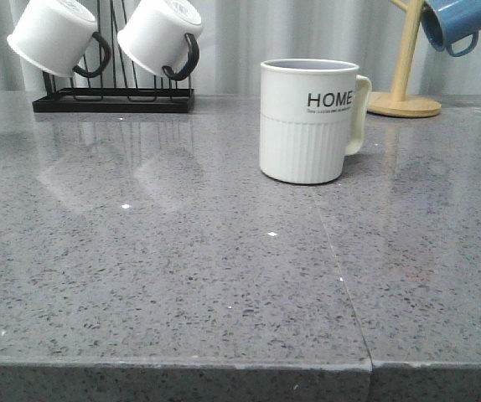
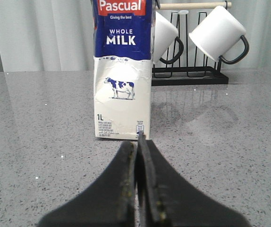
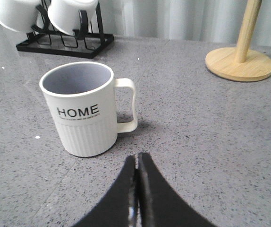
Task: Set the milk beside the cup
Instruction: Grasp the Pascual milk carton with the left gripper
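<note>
The milk [image 2: 122, 75], a tall white carton with a dark blue top and a cow picture, stands upright on the grey counter in the left wrist view; it is out of the front view. My left gripper [image 2: 138, 142] is shut and empty, its tips well above the counter and short of the carton. The cup [image 1: 309, 120], an off-white ribbed "HOME" mug with its handle to the right, stands mid-table in the front view and also shows in the right wrist view [image 3: 82, 108]. My right gripper [image 3: 136, 158] is shut and empty, a short way from the cup's base. Neither gripper shows in the front view.
A black rack [image 1: 115, 99] holding two white mugs with black handles [image 1: 54, 35] stands at the back left. A wooden mug tree [image 1: 406, 75] with a blue mug [image 1: 454, 21] stands at the back right. A counter seam [image 1: 341, 276] runs toward the front edge.
</note>
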